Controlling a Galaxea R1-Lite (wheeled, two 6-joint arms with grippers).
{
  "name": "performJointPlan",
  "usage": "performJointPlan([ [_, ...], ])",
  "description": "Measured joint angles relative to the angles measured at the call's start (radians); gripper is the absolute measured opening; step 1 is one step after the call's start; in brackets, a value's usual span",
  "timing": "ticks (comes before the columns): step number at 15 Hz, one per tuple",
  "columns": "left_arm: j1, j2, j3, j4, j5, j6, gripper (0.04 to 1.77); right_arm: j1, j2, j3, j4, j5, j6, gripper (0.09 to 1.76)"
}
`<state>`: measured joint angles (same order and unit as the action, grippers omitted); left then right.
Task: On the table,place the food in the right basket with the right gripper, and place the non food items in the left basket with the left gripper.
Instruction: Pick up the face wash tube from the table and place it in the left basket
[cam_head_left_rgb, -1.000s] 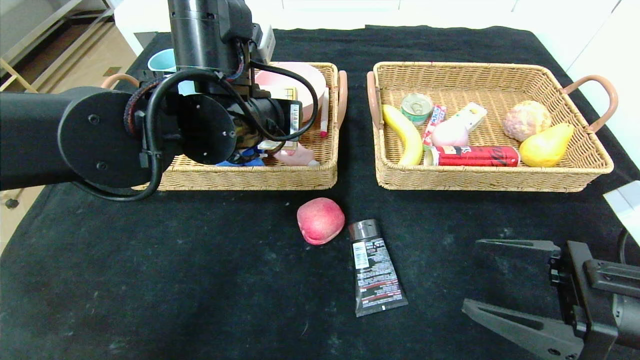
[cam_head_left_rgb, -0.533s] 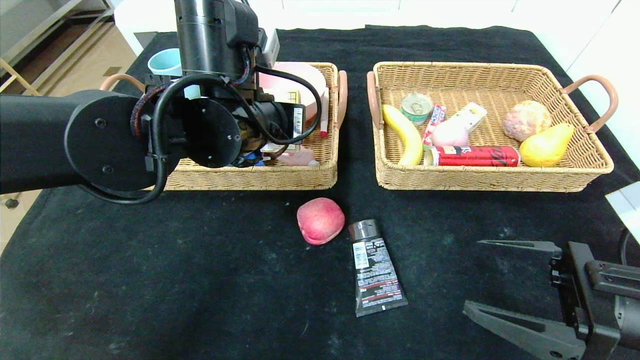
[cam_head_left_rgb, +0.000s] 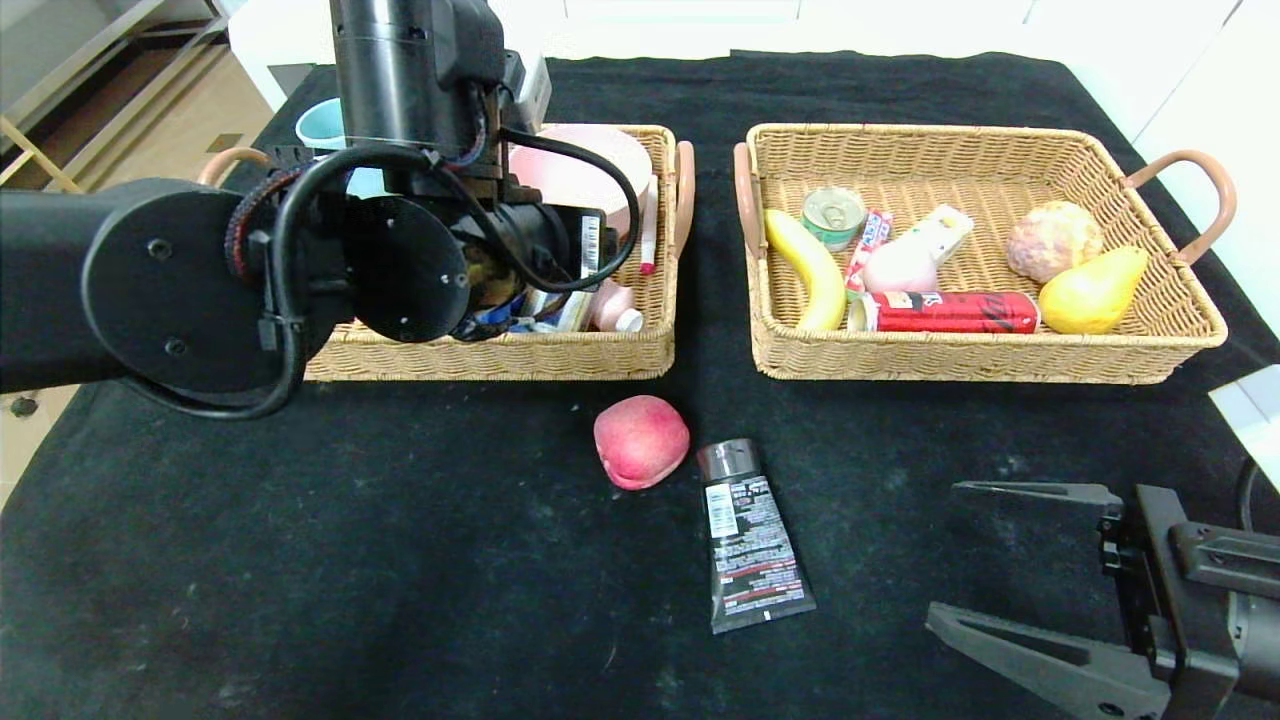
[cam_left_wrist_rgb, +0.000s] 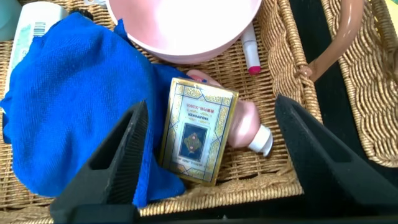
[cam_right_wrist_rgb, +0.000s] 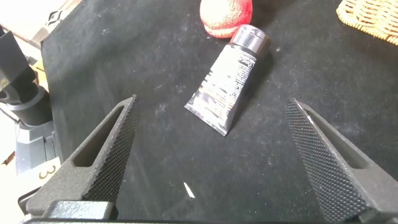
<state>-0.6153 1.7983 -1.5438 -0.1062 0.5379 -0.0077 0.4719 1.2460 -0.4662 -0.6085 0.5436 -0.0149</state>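
Observation:
My left gripper (cam_left_wrist_rgb: 211, 106) hangs open over the left basket (cam_head_left_rgb: 500, 355). A gold-edged card box (cam_left_wrist_rgb: 198, 130) lies loose below it, resting on a blue cloth (cam_left_wrist_rgb: 74, 93) and a pink bottle (cam_left_wrist_rgb: 249, 121). In the head view the left arm hides most of that basket. A red peach (cam_head_left_rgb: 641, 441) and a black tube (cam_head_left_rgb: 750, 535) lie on the black table in front of the baskets. Near the table's front right, my right gripper (cam_head_left_rgb: 942, 550) stands wide open and holds nothing. In its wrist view the tube (cam_right_wrist_rgb: 227, 87) and the peach (cam_right_wrist_rgb: 226, 14) lie ahead of it.
The right basket (cam_head_left_rgb: 985, 140) holds a banana (cam_head_left_rgb: 810, 265), a red can (cam_head_left_rgb: 950, 312), a pear (cam_head_left_rgb: 1092, 290) and other food. A pink bowl (cam_left_wrist_rgb: 186, 25) and a marker (cam_left_wrist_rgb: 250, 53) are in the left basket. A blue cup (cam_head_left_rgb: 322, 122) stands in it.
The left gripper has opened and let go of the card box, which now lies in the left basket. The left arm shifted slightly. The right arm has barely moved.

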Motion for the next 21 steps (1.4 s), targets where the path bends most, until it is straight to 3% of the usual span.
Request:
performJointPlan([
  [8,-0.147,-0.104,0.218,0.002,0.000,-0.085,1.63,-0.001,0.001,0.000,0.001,0.000,0.000,1.71],
  [12,-0.239,-0.132,0.279,0.010,0.000,-0.104,1.67,-0.001,0.005,-0.002,0.000,0.000,0.000,1.71],
  [18,-0.383,-0.073,0.288,0.016,0.114,-0.210,1.69,-0.028,-0.011,-0.017,0.000,0.001,0.000,1.71],
  [21,-0.416,-0.018,0.284,0.016,0.158,-0.285,1.70,-0.047,-0.026,-0.027,0.001,0.002,0.000,1.71],
])
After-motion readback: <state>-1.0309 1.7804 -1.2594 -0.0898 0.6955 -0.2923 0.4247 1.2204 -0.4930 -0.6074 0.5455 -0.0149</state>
